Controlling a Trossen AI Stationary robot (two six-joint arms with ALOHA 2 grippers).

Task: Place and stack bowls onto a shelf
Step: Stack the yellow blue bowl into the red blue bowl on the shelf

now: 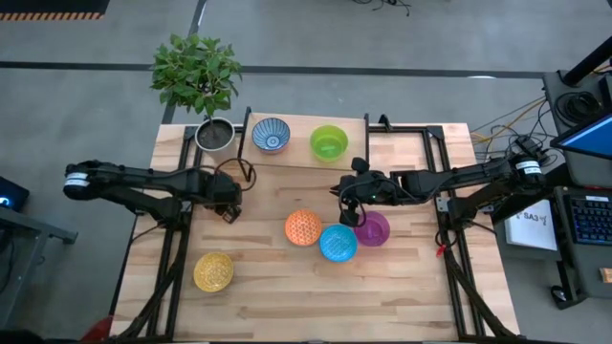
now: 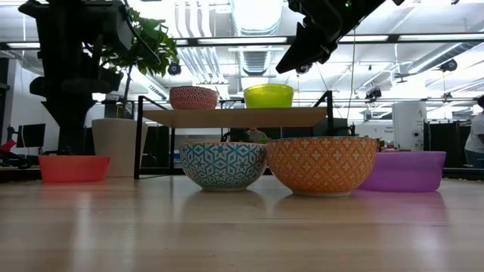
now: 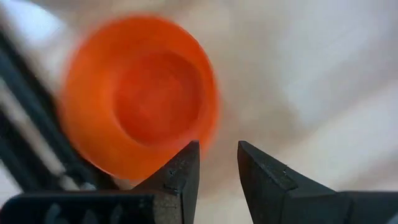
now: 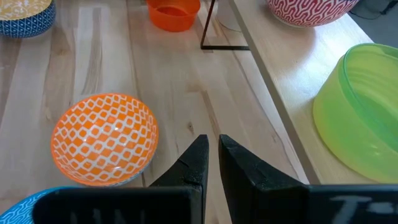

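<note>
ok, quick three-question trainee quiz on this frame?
1. True or false: three bowls stand on the shelf.
2. The left hand is aimed at which bowl? A yellow, B red-orange, C green.
3. Name the bowl lying between the orange patterned bowl and the purple one.
Key: 1 false, two. 2 B. 3 blue.

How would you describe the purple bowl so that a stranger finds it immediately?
Start at the low light-wood shelf along the table's far edge, then come to the three bowls clustered mid-table. The plain purple bowl is the one nearest the right gripper; its neighbours, orange and blue, are patterned.
</note>
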